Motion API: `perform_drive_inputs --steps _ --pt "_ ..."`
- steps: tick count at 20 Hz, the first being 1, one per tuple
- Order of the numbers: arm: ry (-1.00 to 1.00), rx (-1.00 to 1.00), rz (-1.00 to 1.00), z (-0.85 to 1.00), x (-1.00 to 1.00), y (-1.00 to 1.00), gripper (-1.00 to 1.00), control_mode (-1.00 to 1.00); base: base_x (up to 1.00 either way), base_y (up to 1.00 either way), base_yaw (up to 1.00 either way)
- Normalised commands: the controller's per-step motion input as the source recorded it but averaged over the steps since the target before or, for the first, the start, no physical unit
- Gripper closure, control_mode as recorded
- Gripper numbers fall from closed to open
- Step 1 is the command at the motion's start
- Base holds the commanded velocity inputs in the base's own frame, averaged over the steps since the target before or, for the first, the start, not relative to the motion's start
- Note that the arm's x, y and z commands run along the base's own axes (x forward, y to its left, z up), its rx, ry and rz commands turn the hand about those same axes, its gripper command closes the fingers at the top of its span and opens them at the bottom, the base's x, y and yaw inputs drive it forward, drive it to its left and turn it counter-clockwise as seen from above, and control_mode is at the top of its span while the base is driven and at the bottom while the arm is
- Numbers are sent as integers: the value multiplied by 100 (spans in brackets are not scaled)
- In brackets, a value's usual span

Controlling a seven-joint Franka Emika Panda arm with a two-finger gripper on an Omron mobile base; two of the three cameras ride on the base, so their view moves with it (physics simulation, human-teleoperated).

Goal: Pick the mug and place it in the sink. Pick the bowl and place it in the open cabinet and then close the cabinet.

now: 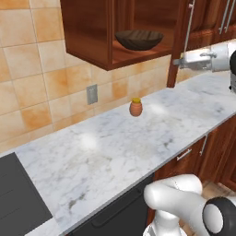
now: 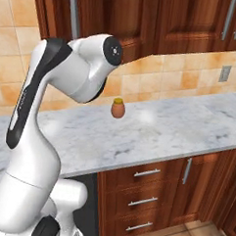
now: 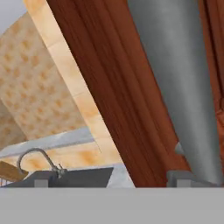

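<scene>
A: The gripper (image 1: 177, 61) sits right against the cabinet door (image 1: 177, 55), near its bar handle (image 1: 188, 27). Can't tell how wide the fingers are.

B: The door stands edge-on, handle vertical. The bowl (image 1: 138, 39) is upright on the shelf. If the push slips off, the door stays ajar.

Bright even rendered light, soft counter (image 1: 138, 138) glare

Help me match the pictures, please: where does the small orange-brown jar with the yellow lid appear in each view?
Left base view: the jar stands on the marble counter, upper middle, below the open cabinet holding the bowl.
Right base view: just above centre, on the counter near the tiled wall, right of the arm.
Hand view: not in it.
Shared landmark: the marble counter.
</scene>
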Motion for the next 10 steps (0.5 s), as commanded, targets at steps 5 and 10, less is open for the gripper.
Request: perform_drive_inputs --steps 5,10 --pt "-54 8 -19 -37 100 97 -100 -100 0 0 0" --pt "-43 4 -13 -15 100 46 -100 -100 0 0 0"
